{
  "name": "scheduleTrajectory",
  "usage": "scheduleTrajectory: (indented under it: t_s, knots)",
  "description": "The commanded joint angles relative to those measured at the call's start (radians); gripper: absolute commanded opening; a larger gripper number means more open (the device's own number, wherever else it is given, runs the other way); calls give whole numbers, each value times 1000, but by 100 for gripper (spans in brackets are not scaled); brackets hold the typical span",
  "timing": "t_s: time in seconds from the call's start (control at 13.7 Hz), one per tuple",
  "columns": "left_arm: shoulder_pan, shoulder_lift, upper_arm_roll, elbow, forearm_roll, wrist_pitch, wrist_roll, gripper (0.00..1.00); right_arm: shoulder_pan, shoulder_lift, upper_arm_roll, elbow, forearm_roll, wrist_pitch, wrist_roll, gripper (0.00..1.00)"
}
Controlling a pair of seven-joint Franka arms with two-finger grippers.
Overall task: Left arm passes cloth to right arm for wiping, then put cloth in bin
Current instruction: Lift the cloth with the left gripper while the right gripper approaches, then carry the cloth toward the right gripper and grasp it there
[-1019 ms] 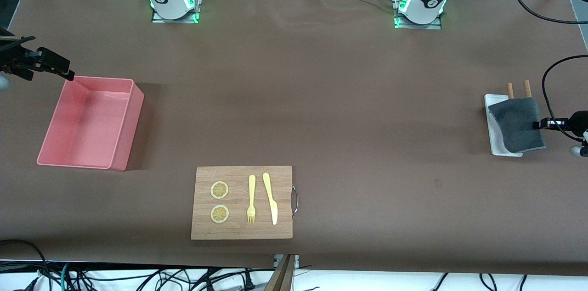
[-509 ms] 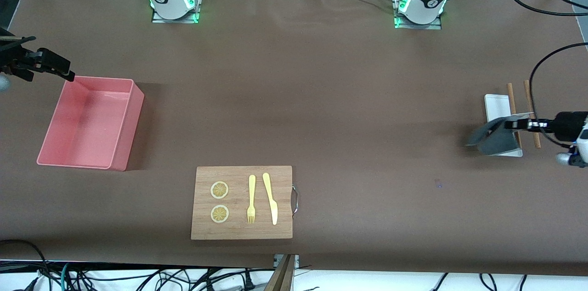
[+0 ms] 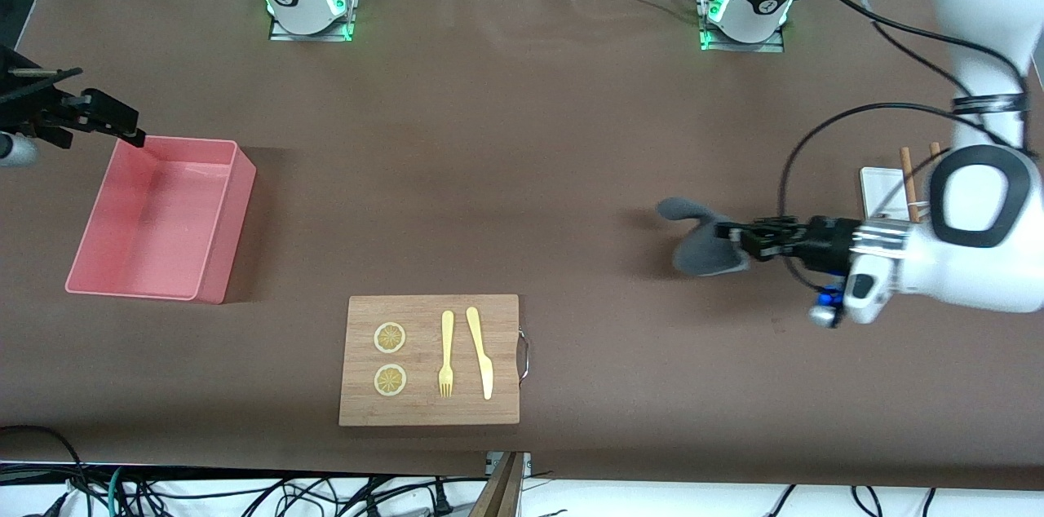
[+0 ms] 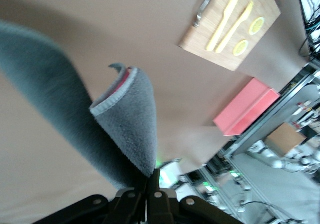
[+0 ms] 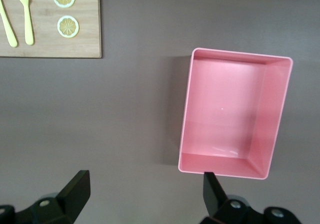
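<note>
So far, only the pickup looked done: the hand-over, the wiping and the drop into the bin all remained.

Nearest the front camera, a wooden cutting board (image 3: pixel 430 360) lay near the surface's edge, carrying two lemon slices (image 3: pixel 390 359), a yellow fork (image 3: pixel 446 354) and a yellow knife (image 3: pixel 480 352).

Farther from the camera, toward the left arm's end, the left gripper (image 3: pixel 738 238) was clamped shut on one edge of the cloth (image 3: pixel 701 242), which hung folded and drooping in the air over bare surface (image 3: pixel 522 174). The small white tray (image 3: pixel 879 185) and two wooden sticks (image 3: pixel 907 183) lay just past it, toward that same end.

At the right arm's end, the pink bin (image 3: pixel 161 217) stood empty. The right gripper (image 3: pixel 122 128) hung over the bin's corner farthest from the camera, spread wide and holding nothing; that arm waited.

A broad stretch of bare surface separated cloth and bin, with only the board along its near edge, so the middle seemed to offer ample room for the pass. The bin's tall walls would likely need clearing from above.
</note>
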Motion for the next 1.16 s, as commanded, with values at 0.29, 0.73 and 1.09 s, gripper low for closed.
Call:
scheduleTrajectory:
  t_s: [0.29,0.73,1.09]
  knots:
    - [-350,41,16,18,-263,451,-349,0,106,125,0,21,-12,76,154,100]
    - [-574,83,16,24,-514,795,-355,0,198,223,0,21,152,222,530,100]
    - [-596,118,14,73,-547,809,-355,0,207,285,0,12,290,285,770,100]
